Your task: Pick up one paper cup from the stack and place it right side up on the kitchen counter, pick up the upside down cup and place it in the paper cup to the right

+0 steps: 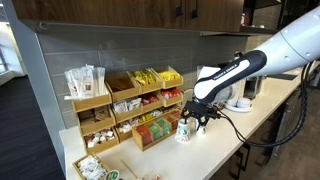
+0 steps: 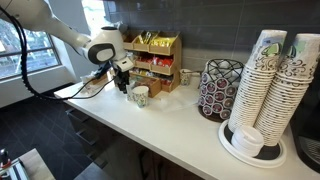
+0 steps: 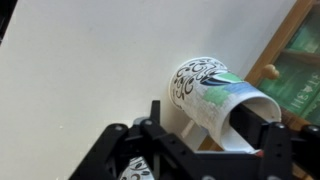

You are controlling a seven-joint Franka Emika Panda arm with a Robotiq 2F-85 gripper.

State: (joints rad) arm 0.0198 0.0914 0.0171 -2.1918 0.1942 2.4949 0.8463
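My gripper (image 1: 200, 120) hangs low over the table (image 2: 170, 125), just beside a cup (image 2: 140, 96). The cup stands on the table with its mouth down, white with a dark swirl pattern and some green. In the wrist view the same cup fills the middle of the picture, its hollow base turned toward my dark fingers (image 3: 275, 145), which frame the bottom edge.

Low in the wrist view, a patterned edge (image 3: 135, 170) in the same print shows between the gripper's parts. It is too cut off to say what it is. My gripper is spread, not clamped on anything.

The stack (image 2: 268, 80) of cups stands well apart from me, at the other end of the table. A wire pod holder (image 2: 221, 88) sits near it. Behind the cup, against the wall, a wooden rack (image 1: 130, 105) holds packets. My arm (image 1: 250, 65) reaches in across the table.
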